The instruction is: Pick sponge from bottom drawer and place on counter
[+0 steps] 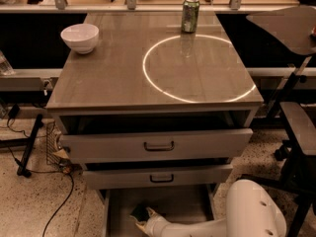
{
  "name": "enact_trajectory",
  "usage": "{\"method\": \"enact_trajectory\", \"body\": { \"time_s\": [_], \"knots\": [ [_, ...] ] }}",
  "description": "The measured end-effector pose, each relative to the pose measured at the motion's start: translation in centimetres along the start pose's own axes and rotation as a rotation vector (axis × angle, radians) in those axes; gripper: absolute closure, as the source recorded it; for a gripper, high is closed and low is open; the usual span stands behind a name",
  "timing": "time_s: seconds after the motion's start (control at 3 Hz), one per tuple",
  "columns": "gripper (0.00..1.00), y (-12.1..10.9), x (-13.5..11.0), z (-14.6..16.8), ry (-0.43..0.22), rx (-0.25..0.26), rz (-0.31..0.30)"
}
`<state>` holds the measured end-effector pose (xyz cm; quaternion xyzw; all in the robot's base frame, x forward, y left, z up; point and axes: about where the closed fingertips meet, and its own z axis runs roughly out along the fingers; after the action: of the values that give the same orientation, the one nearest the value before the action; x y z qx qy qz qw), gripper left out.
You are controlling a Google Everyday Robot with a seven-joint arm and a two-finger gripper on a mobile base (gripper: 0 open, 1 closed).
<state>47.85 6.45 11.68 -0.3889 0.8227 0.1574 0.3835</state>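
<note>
The bottom drawer (192, 204) is pulled out at the foot of the cabinet, a flat grey tray. My white arm reaches into it from the lower right. The gripper (144, 218) is low in the drawer's left part, right at a small dark object (138, 211) that looks like the sponge; only its dark face shows. The gripper is still closing on it. The counter (113, 68) is the glossy grey-brown top with a white circle (197, 69) marked on it.
A white bowl (80, 37) stands at the counter's back left and a green drink can (190, 15) at the back, on the circle's rim. Two drawers with dark handles (159, 145) stick out above the bottom drawer. Black cables lie on the floor at left; a stand is at right.
</note>
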Motion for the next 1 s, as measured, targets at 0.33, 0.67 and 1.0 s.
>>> {"method": "enact_trajectory", "body": {
  "time_s": [0.33,0.67,1.0],
  "knots": [
    [0.95,-1.1,0.1,-0.9,-0.004,0.046,0.015],
    [1.0,-2.3,-0.3,-2.8,-0.008,0.091,0.025],
    [1.0,-3.4,-1.6,-5.8,0.01,0.125,-0.004]
  ]
}}
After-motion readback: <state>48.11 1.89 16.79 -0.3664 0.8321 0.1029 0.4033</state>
